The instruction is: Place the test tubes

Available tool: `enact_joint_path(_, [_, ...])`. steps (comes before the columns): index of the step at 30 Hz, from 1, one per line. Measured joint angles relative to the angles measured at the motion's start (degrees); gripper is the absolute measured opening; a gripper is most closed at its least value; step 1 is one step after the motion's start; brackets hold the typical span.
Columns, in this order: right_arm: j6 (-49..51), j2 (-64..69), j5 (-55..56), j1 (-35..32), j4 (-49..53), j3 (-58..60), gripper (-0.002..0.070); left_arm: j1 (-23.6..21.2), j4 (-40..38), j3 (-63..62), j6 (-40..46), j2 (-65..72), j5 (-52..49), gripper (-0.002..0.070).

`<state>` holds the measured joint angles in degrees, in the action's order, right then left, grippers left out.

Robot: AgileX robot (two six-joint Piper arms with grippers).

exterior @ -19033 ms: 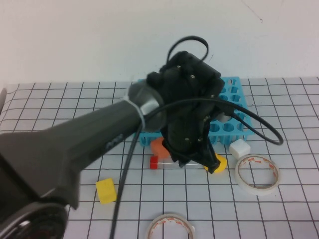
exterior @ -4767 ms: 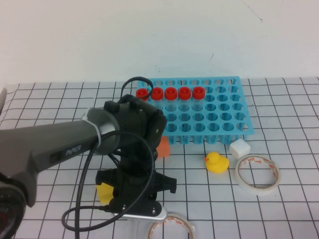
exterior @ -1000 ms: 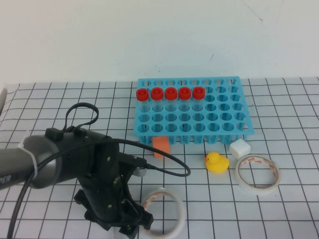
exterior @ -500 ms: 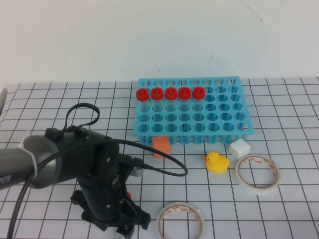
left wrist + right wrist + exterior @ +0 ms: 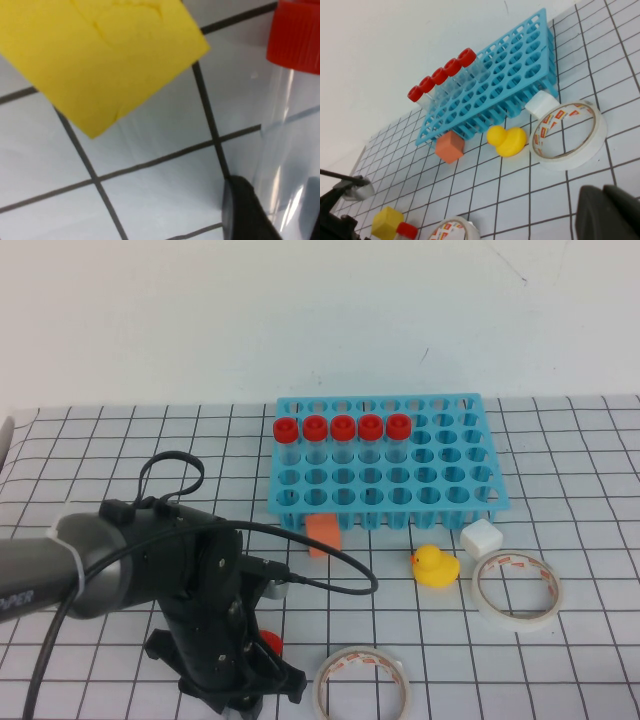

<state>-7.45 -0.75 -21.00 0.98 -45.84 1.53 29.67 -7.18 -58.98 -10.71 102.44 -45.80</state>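
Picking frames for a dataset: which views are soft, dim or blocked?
High view: sharp, evenly lit, but the left arm covers most of the test tube. Left wrist view: very close, yellow block and tube soft, at the left gripper low over the table. Right wrist view: rack crisp; the shut right gripper, raised at the near right, is a dark blur.

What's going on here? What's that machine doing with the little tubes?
A two-armed robot is putting test tubes into a blue rack, where five red-capped tubes already stand in a row. Its left pincer is down at the near edge of the table, over a sixth tube that lies flat beside a yellow block. I can't tell whether it has hold of that tube. The right pincer hangs shut and empty, off to the side of the work.
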Motion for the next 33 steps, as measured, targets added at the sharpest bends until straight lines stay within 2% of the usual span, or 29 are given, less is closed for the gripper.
enact_joint_path(6, [0.0,0.0,0.0,0.0,0.0,0.0,-0.0001,0.1,0.0,0.0,1.8,-1.0,0.6,0.0215])
enact_joint_path(11, [0.0,0.0,0.0,0.0,0.0,0.0,-0.0001,1.9,1.1,0.9,7.8,-9.3,3.8,0.0215])
enact_joint_path(16, [0.0,0.0,0.0,0.0,0.0,0.0,-0.0001,3.5,-0.4,10.6,13.5,-23.2,17.9,0.0215])
enact_joint_path(21, [0.0,0.0,0.0,0.0,0.0,0.0,-0.0001,3.5,-1.0,19.1,15.0,-31.3,33.4,0.0215])
enact_joint_path(33, [0.0,0.0,0.0,0.0,0.0,0.0,-0.0001,3.5,-1.1,20.1,15.1,-30.3,47.3,0.0214])
